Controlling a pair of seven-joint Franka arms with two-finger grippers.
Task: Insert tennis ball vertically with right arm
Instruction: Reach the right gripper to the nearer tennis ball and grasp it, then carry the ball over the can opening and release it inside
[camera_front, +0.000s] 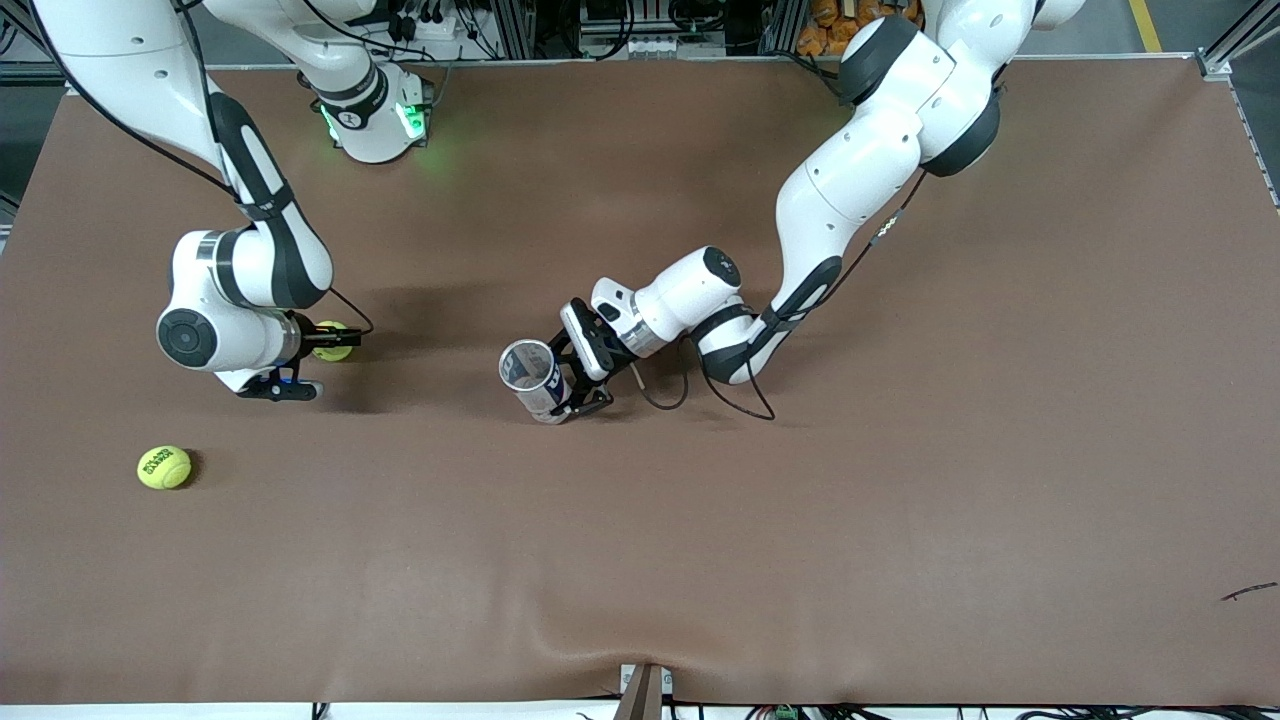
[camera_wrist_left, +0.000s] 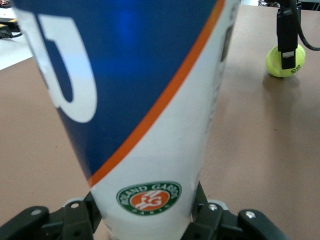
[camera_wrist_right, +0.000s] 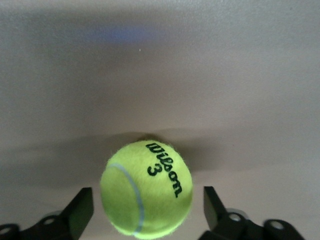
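A yellow tennis ball (camera_front: 332, 343) lies on the brown table toward the right arm's end. My right gripper (camera_front: 312, 362) is open, with its fingers on either side of this ball and a gap on each side. In the right wrist view the ball (camera_wrist_right: 146, 187) sits between the open fingers of the gripper (camera_wrist_right: 147, 215). My left gripper (camera_front: 572, 380) is shut on a blue and white tennis ball can (camera_front: 533, 380) near the table's middle, its open mouth showing upward. The can (camera_wrist_left: 150, 100) fills the left wrist view, gripped low by the gripper (camera_wrist_left: 150, 220).
A second tennis ball (camera_front: 164, 467) lies nearer to the front camera than the right gripper, toward the right arm's end. The left wrist view also shows the first ball (camera_wrist_left: 285, 62) under a right gripper finger (camera_wrist_left: 287, 35).
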